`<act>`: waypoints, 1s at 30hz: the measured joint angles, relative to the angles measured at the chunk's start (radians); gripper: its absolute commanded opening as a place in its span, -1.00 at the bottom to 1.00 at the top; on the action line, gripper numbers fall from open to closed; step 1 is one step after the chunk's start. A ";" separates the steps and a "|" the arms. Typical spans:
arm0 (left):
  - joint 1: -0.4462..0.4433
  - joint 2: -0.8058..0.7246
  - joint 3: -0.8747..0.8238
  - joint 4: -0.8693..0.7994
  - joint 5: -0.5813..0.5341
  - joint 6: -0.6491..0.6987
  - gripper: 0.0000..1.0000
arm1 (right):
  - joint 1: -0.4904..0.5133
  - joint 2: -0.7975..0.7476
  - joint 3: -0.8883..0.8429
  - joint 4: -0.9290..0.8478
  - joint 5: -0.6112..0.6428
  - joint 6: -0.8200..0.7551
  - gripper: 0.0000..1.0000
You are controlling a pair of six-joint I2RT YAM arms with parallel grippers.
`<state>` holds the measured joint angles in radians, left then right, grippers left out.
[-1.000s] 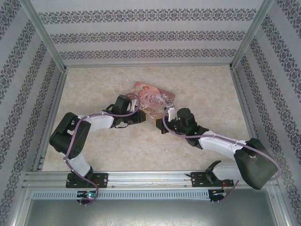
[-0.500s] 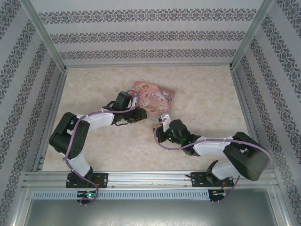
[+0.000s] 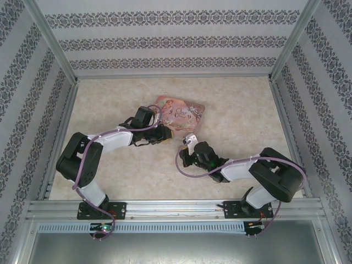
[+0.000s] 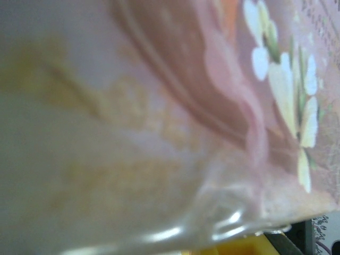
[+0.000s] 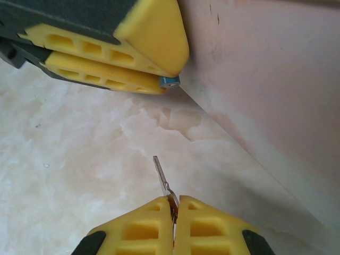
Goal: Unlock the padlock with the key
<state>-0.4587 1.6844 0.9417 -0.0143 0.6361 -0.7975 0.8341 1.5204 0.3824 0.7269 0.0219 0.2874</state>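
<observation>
The right tool has its two yellow fingers pressed together on the key. It pinches the head, so the thin dark blade sticks out past the fingertips and leans slightly left. Under the blade lies the pale marbled counter; whether the tip touches it cannot be told. A little farther on, with a gap of bare counter between, the left tool comes in from the upper left. Its yellow fingers are closed almost flat against each other, and the padlock is nipped at their very tips. Only a small blue-teal corner of it peeks out, facing the key but well short of it. Just beside that corner, to the right, the pink box rises from the counter, its near edge running diagonally down to the right. From above, the right arm lies folded low across the near right of the counter, reaching left. The left arm bends out to the left and reaches in to the box's near edge. The box lies flat near the middle of the counter, illustrated face up. Beyond it the counter runs bare to the striped patterned walls.
</observation>
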 measured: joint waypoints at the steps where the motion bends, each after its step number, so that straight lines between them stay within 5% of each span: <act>1: 0.000 -0.001 0.000 -0.002 0.000 -0.001 -0.83 | 0.002 0.006 0.003 0.004 0.002 -0.005 -1.00; 30: 0.000 -0.002 0.014 -0.006 0.007 -0.023 -0.83 | 0.079 0.200 0.048 0.262 0.275 -0.142 -1.00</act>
<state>-0.4591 1.6821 0.9562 -0.0204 0.6430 -0.8204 0.9127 1.7203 0.4305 0.9894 0.2970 0.1455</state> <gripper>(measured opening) 0.199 0.043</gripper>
